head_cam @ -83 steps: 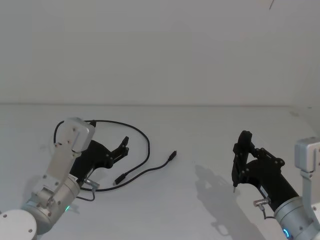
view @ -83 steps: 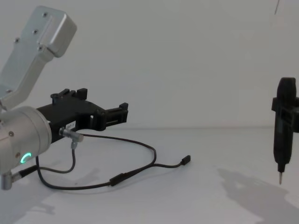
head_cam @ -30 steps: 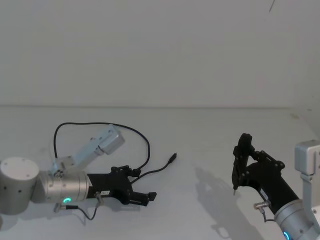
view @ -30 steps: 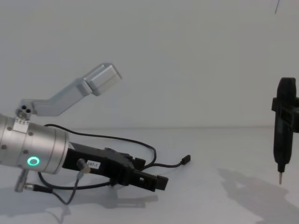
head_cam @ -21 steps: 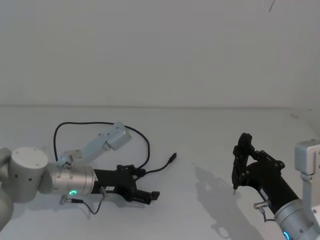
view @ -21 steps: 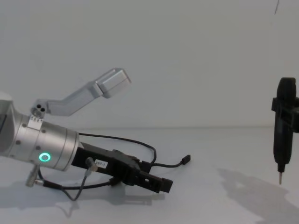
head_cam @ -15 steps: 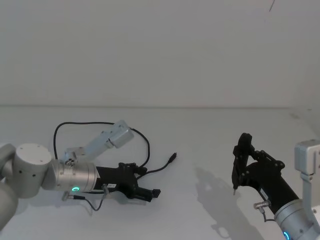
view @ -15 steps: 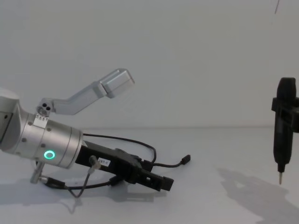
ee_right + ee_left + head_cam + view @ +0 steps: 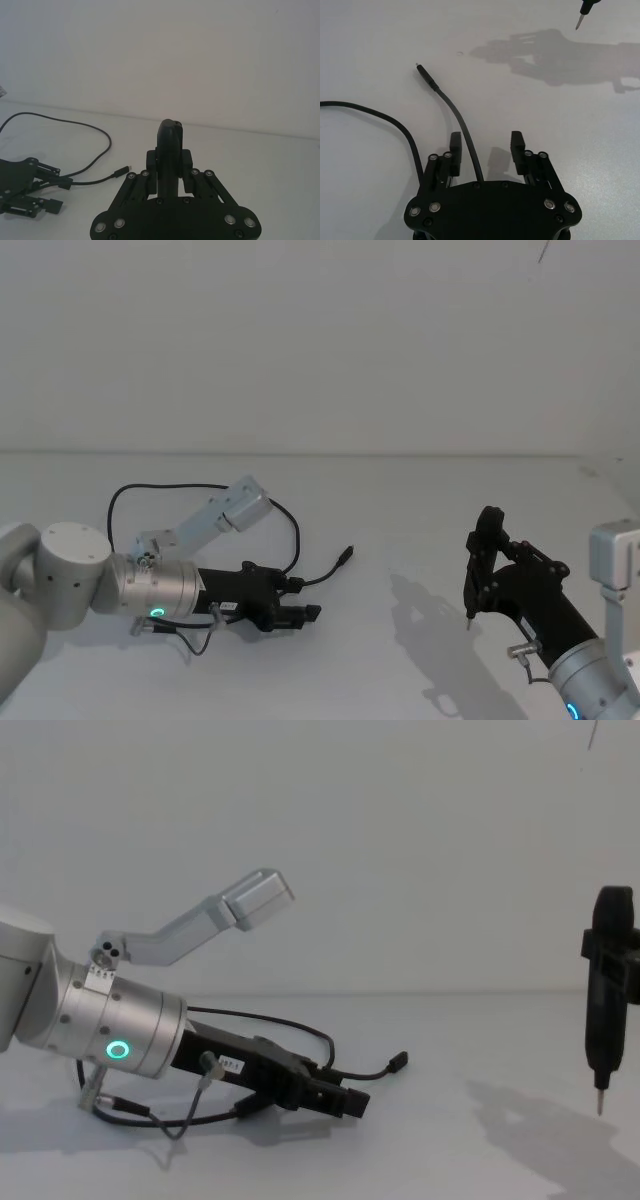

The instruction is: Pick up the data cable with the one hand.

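The data cable [image 9: 345, 555] is a thin black line looping over the white table, with one plug end pointing away. My left gripper [image 9: 306, 613], the one hand, has a silver cylinder with a green ring. It lies low over the table and is open. In the left wrist view a strand of the data cable [image 9: 451, 106] runs between the fingers [image 9: 455, 145], close to one of them and not pinched. From the chest, the left gripper [image 9: 350, 1103] sits just short of the plug end [image 9: 399, 1062]. My right gripper [image 9: 468, 614] is at the right, shut on a black screwdriver-like tool.
A short grey lead with a silver plug [image 9: 205, 1065] dangles from the left wrist. The left arm's silver link [image 9: 255, 898] sticks up behind the gripper. The tool in the right gripper [image 9: 598, 1104] ends in a silver tip above the table. Bare table lies between the two arms.
The left arm has swung down and turned its gripper low across the table. Over the last second it crept forward until the cable strand lay between its open fingers. The right arm stayed still.
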You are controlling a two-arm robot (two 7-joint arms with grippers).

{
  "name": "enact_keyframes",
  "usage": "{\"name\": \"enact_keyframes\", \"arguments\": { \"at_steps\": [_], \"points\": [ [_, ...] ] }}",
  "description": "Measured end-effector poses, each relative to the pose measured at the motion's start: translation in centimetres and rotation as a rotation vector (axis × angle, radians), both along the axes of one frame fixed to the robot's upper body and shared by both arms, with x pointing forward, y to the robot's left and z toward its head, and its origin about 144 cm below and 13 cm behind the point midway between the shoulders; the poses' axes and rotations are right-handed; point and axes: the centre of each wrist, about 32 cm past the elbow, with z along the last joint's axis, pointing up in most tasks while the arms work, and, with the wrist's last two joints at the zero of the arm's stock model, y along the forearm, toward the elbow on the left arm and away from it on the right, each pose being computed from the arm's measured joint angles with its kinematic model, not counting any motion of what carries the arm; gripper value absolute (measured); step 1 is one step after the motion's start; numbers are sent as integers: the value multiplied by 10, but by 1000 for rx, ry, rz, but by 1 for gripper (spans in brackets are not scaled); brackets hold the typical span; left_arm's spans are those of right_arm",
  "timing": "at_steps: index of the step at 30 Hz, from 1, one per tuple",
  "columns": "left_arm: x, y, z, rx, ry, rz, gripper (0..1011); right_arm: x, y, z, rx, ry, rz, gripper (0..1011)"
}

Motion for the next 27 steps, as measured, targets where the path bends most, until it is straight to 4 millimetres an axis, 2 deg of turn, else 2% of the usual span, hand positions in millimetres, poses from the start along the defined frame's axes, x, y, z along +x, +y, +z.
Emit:
{"name": "enact_keyframes", "arguments": {
  "at_steps": [3, 5, 18, 27],
  "points": [
    [1, -1, -1, -4, 1, -3, 568, 0, 0, 0, 0, 0, 0, 279],
    [2, -2, -2, -7, 3, -4, 457, 0, 0, 0, 0, 0, 0, 279],
    [3, -5, -1, -20, -10, -12, 56, 0, 0, 0, 0, 0, 0, 279],
    [-1, -3, 10, -64, -48, -57, 47, 0, 0, 0, 0, 0, 0, 279]
  ]
}}
